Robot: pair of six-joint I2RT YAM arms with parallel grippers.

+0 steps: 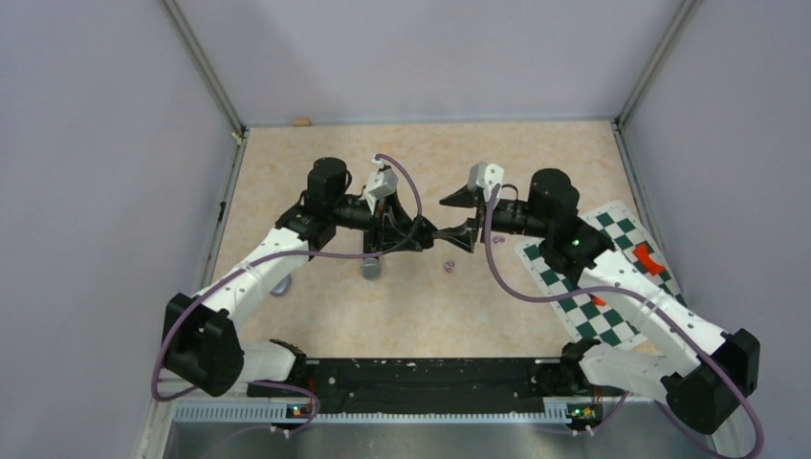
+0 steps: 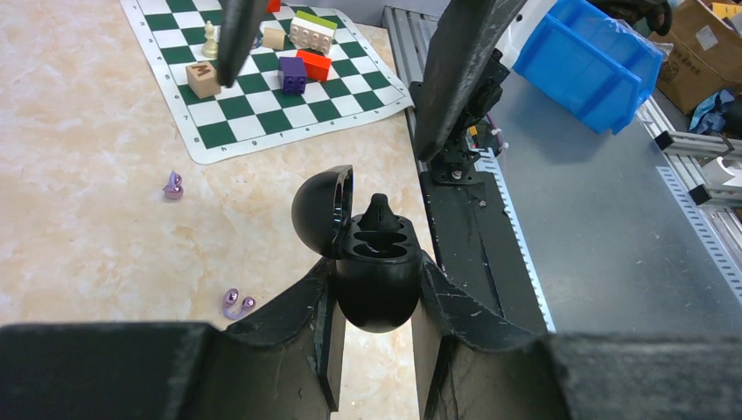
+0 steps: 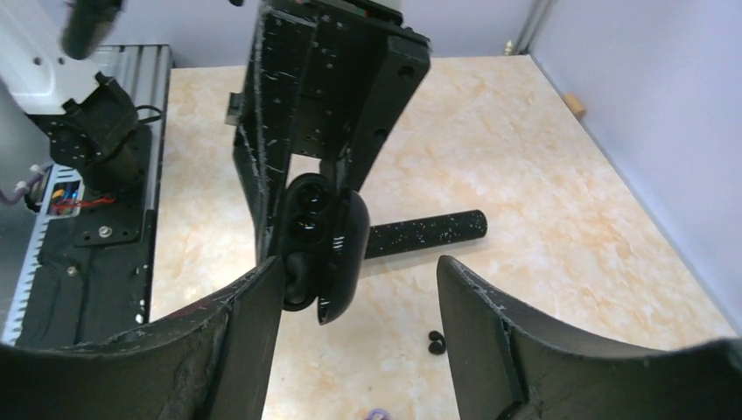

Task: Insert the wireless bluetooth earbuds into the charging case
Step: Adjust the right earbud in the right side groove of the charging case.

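Note:
My left gripper (image 2: 376, 306) is shut on the black charging case (image 2: 378, 282), held above the table with its lid open. A black earbud (image 2: 379, 210) stands in the case's far slot; the near slot looks empty. My right gripper (image 3: 359, 293) is open at the case (image 3: 322, 245), its left finger next to the case and its right finger well off it. Two tiny black curled earbud pieces (image 3: 435, 341) lie on the table below. Purple ring-like pieces (image 2: 236, 303) lie there too, with one more (image 2: 173, 185) farther off. From above, both grippers meet mid-table (image 1: 445, 229).
A black microphone (image 3: 424, 234) lies on the table behind the case. A green chequered mat (image 1: 612, 277) with blocks and a chess piece lies at the right. A blue bin (image 2: 586, 61) stands off the table past the black rail (image 1: 421, 378).

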